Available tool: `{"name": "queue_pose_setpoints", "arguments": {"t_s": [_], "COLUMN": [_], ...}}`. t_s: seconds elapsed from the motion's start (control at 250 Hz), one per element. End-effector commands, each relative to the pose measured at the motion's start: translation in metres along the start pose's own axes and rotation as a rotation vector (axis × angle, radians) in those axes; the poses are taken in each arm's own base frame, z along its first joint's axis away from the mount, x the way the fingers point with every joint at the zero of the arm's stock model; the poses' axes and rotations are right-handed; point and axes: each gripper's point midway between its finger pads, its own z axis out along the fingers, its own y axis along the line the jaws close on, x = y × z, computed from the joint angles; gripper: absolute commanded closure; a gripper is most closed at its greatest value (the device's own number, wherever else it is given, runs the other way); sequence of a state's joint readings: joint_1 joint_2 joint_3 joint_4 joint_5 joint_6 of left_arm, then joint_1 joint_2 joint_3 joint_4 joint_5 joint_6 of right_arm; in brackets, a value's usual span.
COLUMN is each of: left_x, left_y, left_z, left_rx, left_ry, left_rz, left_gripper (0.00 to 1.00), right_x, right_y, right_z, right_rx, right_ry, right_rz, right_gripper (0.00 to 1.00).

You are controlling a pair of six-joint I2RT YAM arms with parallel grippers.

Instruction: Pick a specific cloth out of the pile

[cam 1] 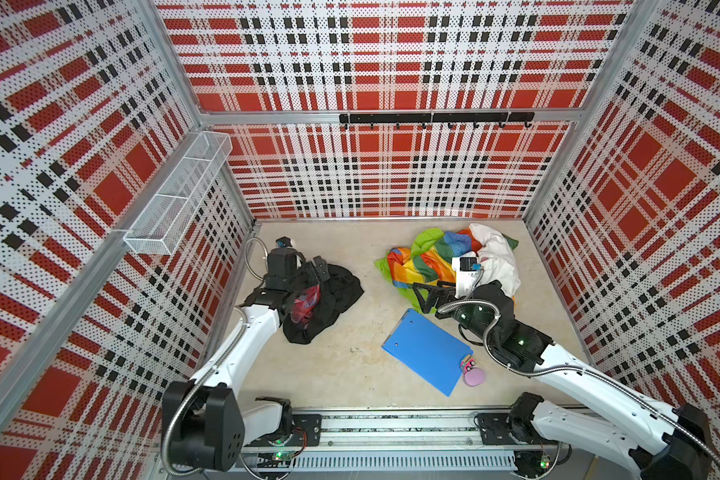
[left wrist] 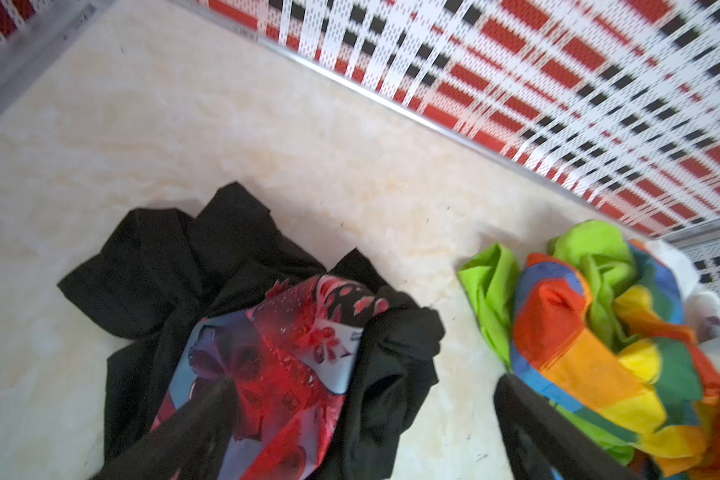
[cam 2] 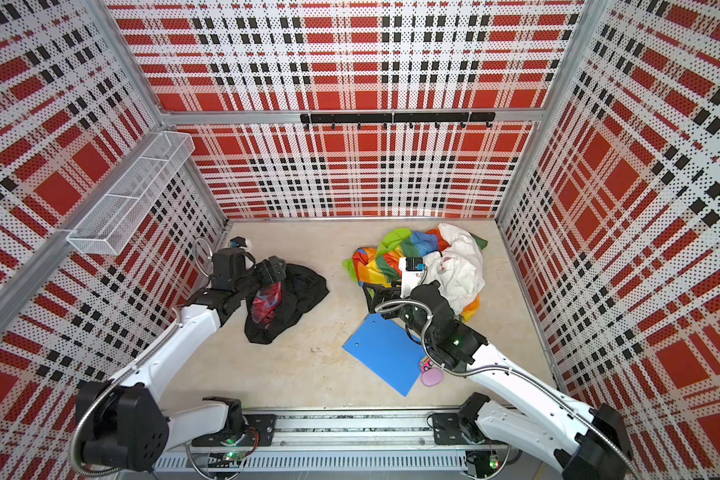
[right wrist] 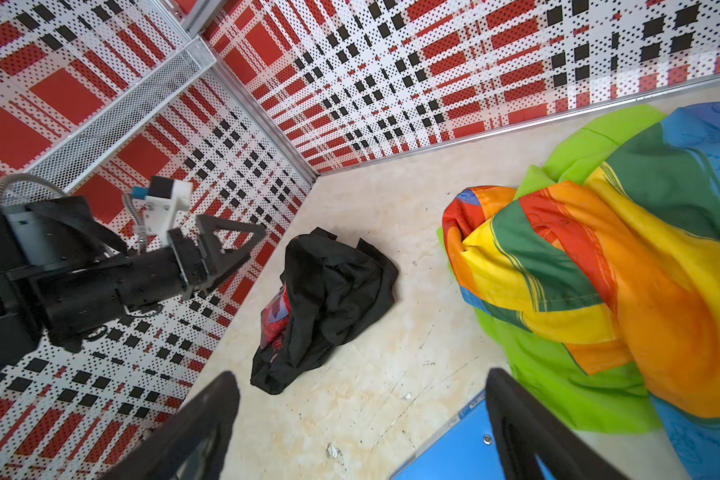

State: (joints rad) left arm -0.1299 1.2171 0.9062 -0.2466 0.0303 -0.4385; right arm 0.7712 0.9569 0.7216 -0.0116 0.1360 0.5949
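The cloth point(cam 1: 335, 299) point(cam 2: 298, 297) is a crumpled black garment with a red, blue and pink print, lying alone on the left of the table, apart from the pile. My left gripper point(cam 1: 314, 277) point(cam 2: 270, 277) is well above it, open. In the left wrist view the cloth point(left wrist: 163, 257) lies between and beyond the spread fingers of that gripper point(left wrist: 366, 415). The pile point(cam 1: 433, 257) point(cam 2: 391, 259) point(left wrist: 599, 332) point(right wrist: 599, 257) of rainbow, green and white fabrics sits at the back right. My right gripper point(cam 1: 428, 296) point(cam 2: 377, 296) point(right wrist: 362, 419) stands open and empty at the pile's near edge. In the right wrist view the cloth point(right wrist: 337, 286) lies on the table farther off.
A blue clipboard point(cam 1: 425, 353) point(cam 2: 383, 353) point(right wrist: 454, 453) lies in front of the pile, under the right arm, with a small pink object point(cam 1: 474, 376) at its near corner. A white wire basket point(cam 1: 175, 195) hangs on the left wall and a black hook rail point(cam 1: 433, 118) on the back wall.
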Motion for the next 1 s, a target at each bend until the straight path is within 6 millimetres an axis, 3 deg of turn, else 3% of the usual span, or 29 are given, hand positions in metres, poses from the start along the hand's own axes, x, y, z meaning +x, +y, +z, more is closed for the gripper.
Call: {"name": "queue_pose_setpoints", "arguments": {"t_s": [0.0,0.104,0.252,0.352,0.44,0.664,0.997], "left_x": [-0.012,-0.012,-0.009,0.004,0.026,0.08,0.135], "left_y": [-0.012,-0.025,-0.041,-0.035,-0.016,0.024,0.043], "left_z": [0.001,0.023,0.054,0.073,0.084,0.094,0.127], "left_rx": [0.022,0.048,0.045,0.007,-0.064,-0.18,-0.207], "left_ry": [0.0,0.035,0.068,0.108,0.166,0.269,0.384], "left_rz": [0.02,0.036,0.087,0.108,0.115,0.119,0.042], "left_gripper": [0.15,0.34,0.48,0.54,0.58,0.58,0.54], "right_x": [-0.019,-0.018,-0.017,-0.018,-0.018,-0.015,-0.014], "right_y": [0.013,0.013,0.013,0.013,0.013,0.012,0.01], "right_z": [-0.002,0.0,0.001,0.001,0.0,0.003,0.001], "right_rx": [-0.037,-0.041,-0.041,-0.036,-0.034,-0.033,-0.027], "right_ry": [-0.056,-0.048,-0.045,-0.046,-0.047,-0.039,-0.039], "right_rz": [0.002,0.005,0.006,0.001,-0.001,0.0,0.0], "right_gripper": [0.01,0.01,0.01,0.01,0.01,0.01,0.01]}}
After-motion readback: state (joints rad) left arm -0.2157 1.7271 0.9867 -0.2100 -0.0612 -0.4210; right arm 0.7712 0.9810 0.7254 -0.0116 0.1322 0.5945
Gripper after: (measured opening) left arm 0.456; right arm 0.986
